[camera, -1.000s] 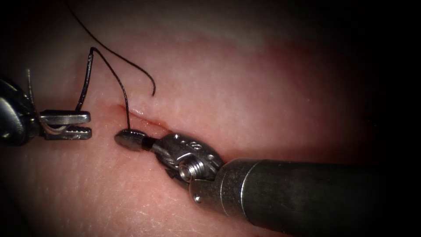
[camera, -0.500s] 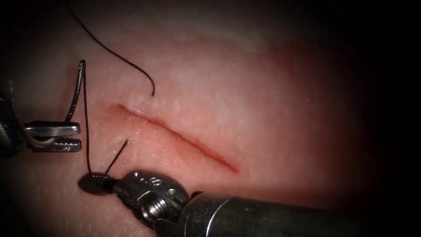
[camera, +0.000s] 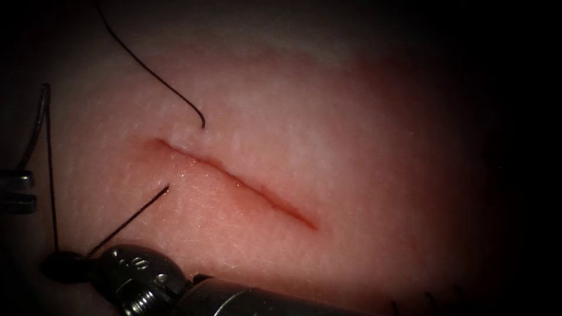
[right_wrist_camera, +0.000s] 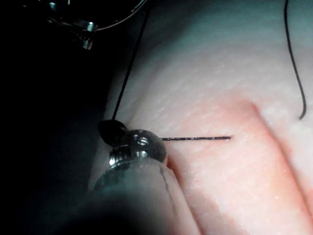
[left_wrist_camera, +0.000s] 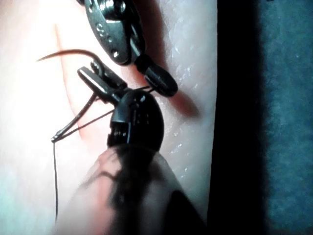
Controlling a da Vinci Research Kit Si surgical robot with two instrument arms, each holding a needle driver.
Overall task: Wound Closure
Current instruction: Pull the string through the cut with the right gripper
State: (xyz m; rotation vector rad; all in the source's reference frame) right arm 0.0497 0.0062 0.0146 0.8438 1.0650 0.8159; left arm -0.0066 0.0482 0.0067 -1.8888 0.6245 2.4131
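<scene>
First stitch placed, cut (camera: 234, 181) otherwise unclosed.
Left tool (camera: 16, 191) clamped on needle (camera: 35, 126) clear of tissue (camera: 351, 146); right tool (camera: 61, 266) closed on thread (camera: 51, 181) left of cut.

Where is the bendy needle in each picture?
Endoscope view: the needle is left of the cut, clear of the tissue, held in the left tool.
Left wrist view: the needle sticks out of the left tool's shut jaws.
Right wrist view: the needle curves beside the left tool.
Shared landmark: the thread runs from the needle's end to the right tool, which is shut on it.
</scene>
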